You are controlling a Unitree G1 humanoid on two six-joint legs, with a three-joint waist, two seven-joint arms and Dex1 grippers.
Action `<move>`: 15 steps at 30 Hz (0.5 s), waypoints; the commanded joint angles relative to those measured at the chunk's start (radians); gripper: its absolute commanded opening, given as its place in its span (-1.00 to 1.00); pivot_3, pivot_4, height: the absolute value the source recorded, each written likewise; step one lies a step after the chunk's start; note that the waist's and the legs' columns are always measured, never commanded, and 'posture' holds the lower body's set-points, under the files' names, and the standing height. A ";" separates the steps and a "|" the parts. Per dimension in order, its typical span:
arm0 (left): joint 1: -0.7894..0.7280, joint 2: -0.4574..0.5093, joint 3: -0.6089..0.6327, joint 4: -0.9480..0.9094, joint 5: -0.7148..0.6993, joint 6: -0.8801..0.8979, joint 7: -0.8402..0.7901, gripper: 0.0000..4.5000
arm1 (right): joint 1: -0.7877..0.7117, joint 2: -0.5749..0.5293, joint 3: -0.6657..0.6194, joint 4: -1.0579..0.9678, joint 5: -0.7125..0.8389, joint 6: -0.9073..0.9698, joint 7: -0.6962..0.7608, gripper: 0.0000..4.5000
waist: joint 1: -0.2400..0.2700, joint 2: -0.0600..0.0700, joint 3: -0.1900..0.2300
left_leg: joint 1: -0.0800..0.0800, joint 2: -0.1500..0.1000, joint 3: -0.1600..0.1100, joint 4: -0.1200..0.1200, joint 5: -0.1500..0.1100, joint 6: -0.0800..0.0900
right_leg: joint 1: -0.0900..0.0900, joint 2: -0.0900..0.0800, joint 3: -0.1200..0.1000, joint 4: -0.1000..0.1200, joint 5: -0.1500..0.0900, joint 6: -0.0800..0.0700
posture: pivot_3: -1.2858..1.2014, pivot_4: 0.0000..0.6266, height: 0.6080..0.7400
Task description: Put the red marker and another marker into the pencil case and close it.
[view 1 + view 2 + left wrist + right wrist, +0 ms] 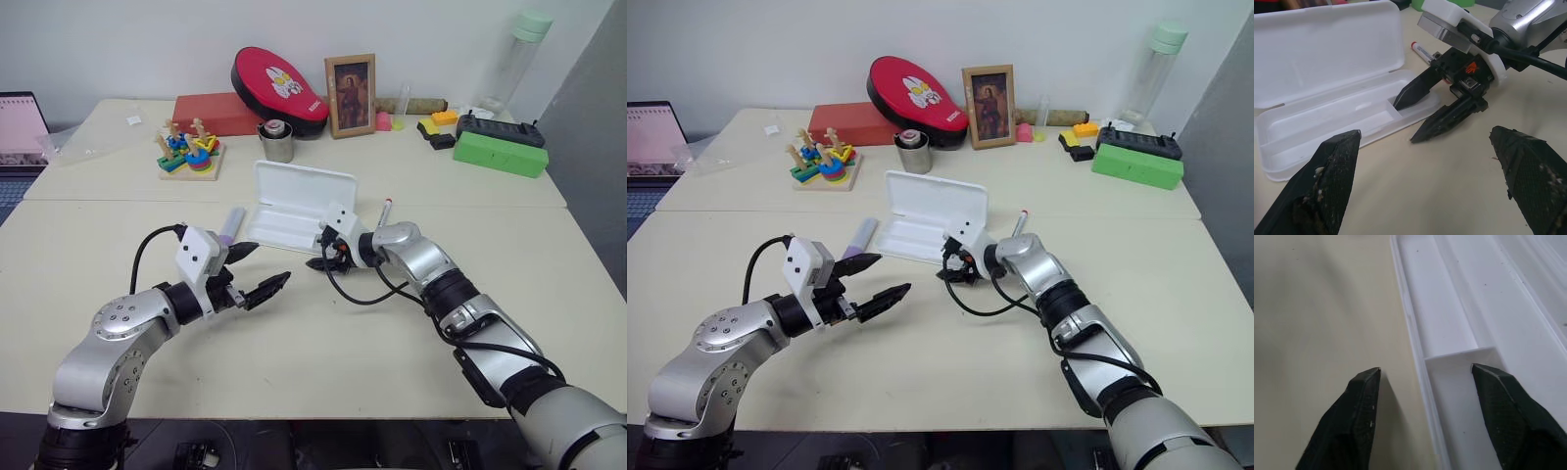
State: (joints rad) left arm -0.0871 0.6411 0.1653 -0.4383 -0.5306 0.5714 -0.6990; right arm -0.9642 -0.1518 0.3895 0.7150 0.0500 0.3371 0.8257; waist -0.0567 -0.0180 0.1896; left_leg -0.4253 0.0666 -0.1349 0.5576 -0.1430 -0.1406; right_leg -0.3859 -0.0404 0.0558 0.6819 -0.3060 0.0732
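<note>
From the head, the white pencil case lies open mid-table, the lavender marker just beside its left end and the red marker by its right end. The left wrist shows the left gripper spread wide and empty, and the right gripper at the case's corner. The right wrist shows those jaws part open, straddling the case's front wall, nothing held

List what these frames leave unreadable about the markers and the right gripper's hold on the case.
- Red marker: lower barrel hidden behind the right arm in the head views.
- Lavender marker: near end hidden by the left gripper.
- Right gripper: straddles the pencil case wall; contact cannot be told.
</note>
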 commanded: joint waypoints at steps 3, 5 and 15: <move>-0.009 -0.002 0.022 -0.023 -0.018 -0.010 0.006 1.00 | 0.001 0.002 -0.032 -0.012 -0.024 -0.028 0.011 -0.31 | 0.000 0.000 0.000 | 0.000 0.000 0.000 0.000 0.000 0.000 | 0.000 0.000 0.000 0.000 0.000 0.000 | 0.03 -0.52 1.00; -0.006 0.001 0.023 -0.026 -0.020 -0.009 0.005 1.00 | 0.015 -0.002 -0.037 -0.042 -0.026 -0.026 0.025 -0.59 | 0.000 0.000 0.000 | 0.000 0.000 0.000 0.000 0.000 0.000 | 0.000 0.000 0.000 0.000 0.000 0.000 | 0.03 -0.52 1.00; -0.006 0.010 0.028 0.018 -0.017 -0.025 -0.013 1.00 | 0.086 -0.049 -0.044 -0.247 0.000 -0.059 0.118 -1.00 | 0.002 0.000 0.000 | 0.000 0.000 0.000 0.000 0.000 0.000 | 0.000 0.000 0.000 0.000 0.000 0.000 | 0.03 -0.52 1.00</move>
State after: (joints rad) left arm -0.1011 0.6416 0.1653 -0.3920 -0.5313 0.5604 -0.7002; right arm -0.8943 -0.1862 0.3569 0.5869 0.0242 0.3145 0.8909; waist -0.0551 -0.0180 0.1897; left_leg -0.4258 0.0665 -0.1348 0.5575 -0.1430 -0.1406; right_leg -0.3861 -0.0404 0.0559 0.6813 -0.3060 0.0733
